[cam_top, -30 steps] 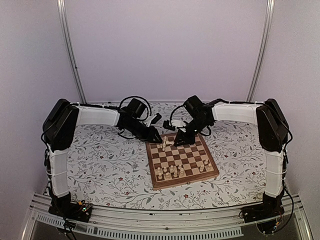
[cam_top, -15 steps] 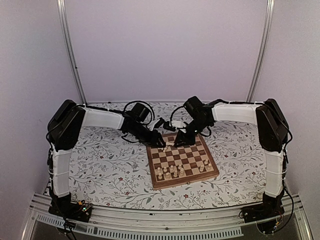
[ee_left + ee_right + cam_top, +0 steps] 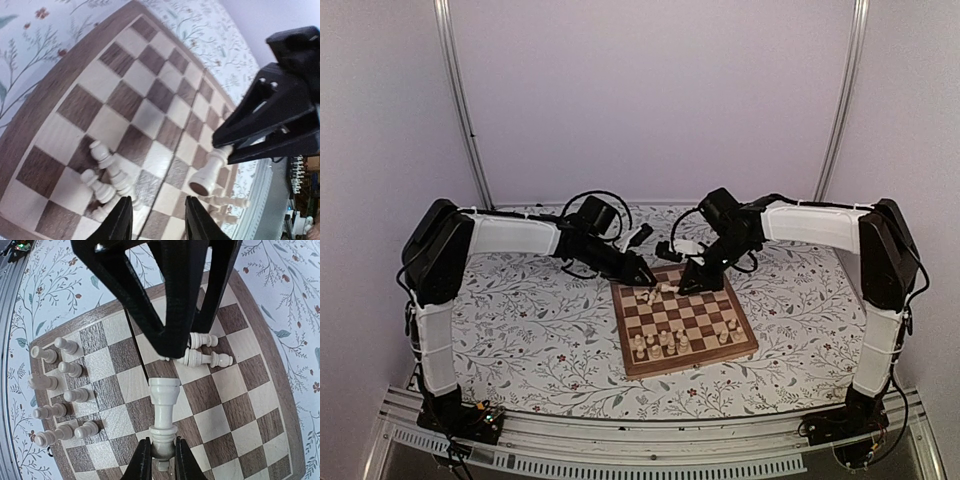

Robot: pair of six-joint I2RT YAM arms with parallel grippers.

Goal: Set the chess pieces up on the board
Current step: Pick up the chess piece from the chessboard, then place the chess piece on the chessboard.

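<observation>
Since a second earlier the right arm had swung its elbow outward, and the left arm had edged in at the far left corner of the board (image 3: 705, 305) with its jaws widening. At that corner the left gripper (image 3: 157, 207) hovered low, fingers partly apart and holding nothing. It was probably lined up for taking over the piece held by the other gripper. Close to its right, the right gripper (image 3: 162, 445) was clamped on the head of a tall piece (image 3: 162, 410). The piece hung tilted and clear of the squares, base leading, likely so the left gripper could take it. The two tools crowded each other along the far edge. The middle squares lay bare, offering room, while the standing pieces (image 3: 76, 395) filled the near rows.
</observation>
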